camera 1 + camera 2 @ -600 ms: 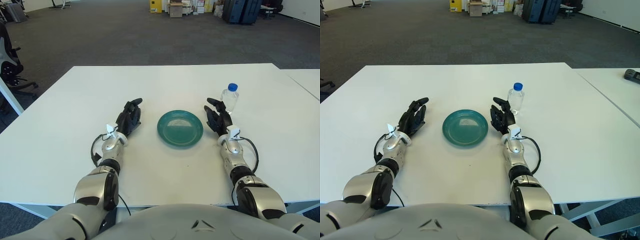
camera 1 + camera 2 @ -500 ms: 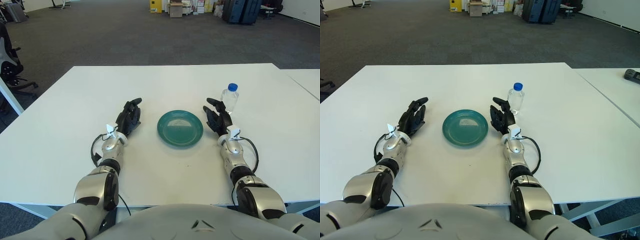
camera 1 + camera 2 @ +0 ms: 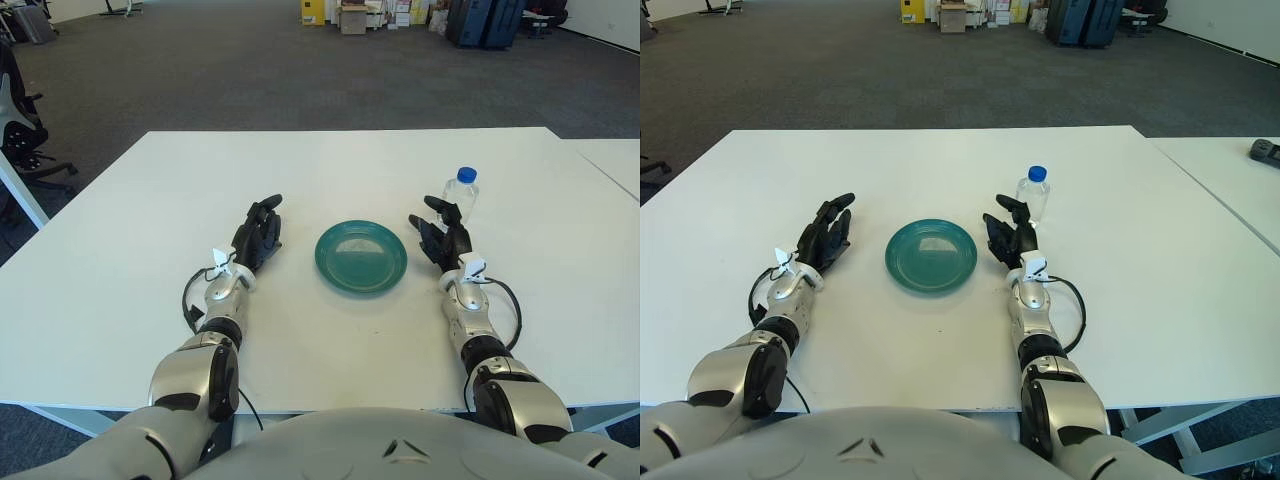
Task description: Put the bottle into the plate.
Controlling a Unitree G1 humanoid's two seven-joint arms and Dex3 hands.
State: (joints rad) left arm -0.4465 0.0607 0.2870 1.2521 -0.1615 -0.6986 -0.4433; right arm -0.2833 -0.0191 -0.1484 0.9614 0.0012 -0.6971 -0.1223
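The right robot hand [image 3: 441, 236], fingers apart, has edged rightward toward the clear blue-capped plastic bottle [image 3: 460, 195]; the left robot hand [image 3: 257, 232] shows left of the round teal plate [image 3: 360, 256], fingers apart, nothing between on the white tabletop [image 3: 330, 170].

Silver arms, black fingers [image 3: 262, 222], black cables

Plate [image 3: 361, 257] sits between left hand [image 3: 256, 235] and right hand [image 3: 443, 238]; bottle [image 3: 460, 195] stands just beyond the right hand.

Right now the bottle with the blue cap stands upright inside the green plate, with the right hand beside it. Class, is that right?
Not quite. The bottle stands upright on the table, outside the plate, beyond the right hand. The right eye view shows it.
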